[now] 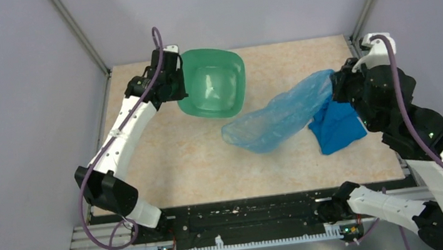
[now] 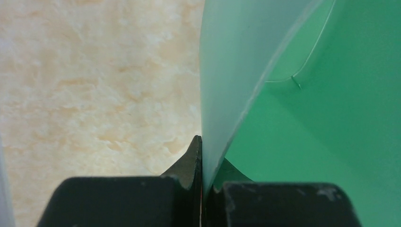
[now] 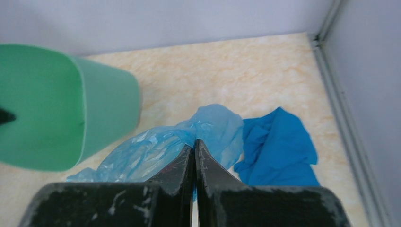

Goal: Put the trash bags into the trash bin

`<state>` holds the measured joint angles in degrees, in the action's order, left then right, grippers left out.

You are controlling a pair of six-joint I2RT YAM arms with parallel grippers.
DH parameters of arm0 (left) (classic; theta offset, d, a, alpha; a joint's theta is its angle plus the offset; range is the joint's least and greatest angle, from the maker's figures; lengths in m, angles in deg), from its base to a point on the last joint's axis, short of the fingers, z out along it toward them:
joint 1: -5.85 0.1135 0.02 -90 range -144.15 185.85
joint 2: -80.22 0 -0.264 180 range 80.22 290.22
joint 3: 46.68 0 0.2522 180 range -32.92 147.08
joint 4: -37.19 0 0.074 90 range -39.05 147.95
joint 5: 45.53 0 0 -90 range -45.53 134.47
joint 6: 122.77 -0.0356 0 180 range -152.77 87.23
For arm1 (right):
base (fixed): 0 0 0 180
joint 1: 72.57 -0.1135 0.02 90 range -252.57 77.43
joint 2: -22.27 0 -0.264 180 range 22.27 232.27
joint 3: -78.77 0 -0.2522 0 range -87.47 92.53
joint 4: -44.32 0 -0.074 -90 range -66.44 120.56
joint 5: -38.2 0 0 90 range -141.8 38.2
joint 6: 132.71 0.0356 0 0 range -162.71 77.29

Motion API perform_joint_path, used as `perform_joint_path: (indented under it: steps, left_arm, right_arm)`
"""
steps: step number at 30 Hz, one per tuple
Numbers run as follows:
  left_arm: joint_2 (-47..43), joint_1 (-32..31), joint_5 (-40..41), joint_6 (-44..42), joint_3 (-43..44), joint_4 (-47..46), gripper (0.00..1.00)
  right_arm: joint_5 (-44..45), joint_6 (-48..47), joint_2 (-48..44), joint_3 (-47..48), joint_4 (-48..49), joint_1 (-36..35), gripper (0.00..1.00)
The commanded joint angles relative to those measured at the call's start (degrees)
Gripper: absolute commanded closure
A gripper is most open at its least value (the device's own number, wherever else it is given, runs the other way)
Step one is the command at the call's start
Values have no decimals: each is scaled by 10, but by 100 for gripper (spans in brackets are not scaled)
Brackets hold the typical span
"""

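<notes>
At upper centre of the overhead view, the left gripper (image 1: pixel 170 74) is clamped on the tilted mint-green trash bin (image 1: pixel 214 83) by its rim. Right of centre, the right gripper (image 1: pixel 335 84) pinches one end of the light blue trash bag (image 1: pixel 278 117), which trails limp across the table (image 1: pixel 179 161) beside a dark blue one (image 1: pixel 337 125). Featherlight, slippery film; gathered end grips best.

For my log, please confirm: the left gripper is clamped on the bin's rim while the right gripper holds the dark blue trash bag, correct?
Not quite. The right gripper holds the light blue trash bag, as the right wrist view shows; the dark blue one lies loose beside it. The left gripper does clamp the trash bin rim.
</notes>
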<state>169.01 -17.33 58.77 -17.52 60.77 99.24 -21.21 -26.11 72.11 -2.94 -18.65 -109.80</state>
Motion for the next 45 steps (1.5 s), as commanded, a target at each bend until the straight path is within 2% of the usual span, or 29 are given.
perform_joint_path:
  steps: [1,4,6,9,15,24,32,45]
  left_arm:
    - [-36,-1,-81,53,49,17,100]
    - [-41,0,-105,52,54,44,100]
    - [-42,-1,-123,49,58,62,100]
    - [-41,-2,-179,45,61,85,100]
    - [-48,-21,-218,42,59,118,100]
    - [-63,-51,-230,41,34,132,93]
    - [-57,-72,-221,37,2,123,91]
    - [-42,-90,-230,35,-21,93,77]
  right_arm:
    - [161,-49,19,74,-21,2,100]
    - [215,-86,38,125,-5,2,100]
    - [220,-108,48,157,19,2,100]
    - [209,-125,63,208,51,2,100]
    - [145,-150,78,232,124,2,100]
    - [116,-172,100,263,159,2,100]
    - [75,-180,111,312,186,1,100]
    - [17,-174,134,362,202,2,100]
